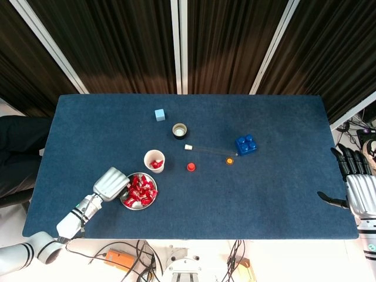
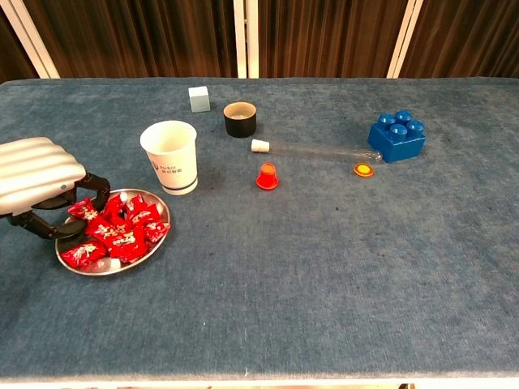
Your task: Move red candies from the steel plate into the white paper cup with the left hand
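Down at the near left of the blue table (image 2: 324,267), the left hand (image 2: 36,174) hangs over the left rim of the steel plate (image 2: 97,265), its silver back turned up and its dark fingers (image 2: 91,185) curled down among the red candies (image 2: 117,229); whether they have closed on a wrapper cannot be told from either view. From the chest camera the fingers show reaching in under the shell of the hand, while the head camera shows only the back of the hand (image 1: 111,183) and the forearm running off toward the near left corner. Just behind the plate to the right stands the white paper cup (image 2: 171,156), upright, and only the head view looks into it, where red candies already lie at the bottom (image 1: 155,164). Far to the right, seen by the head camera alone, the right hand (image 1: 358,188) rests past the table edge, fingers straight and apart, holding nothing.
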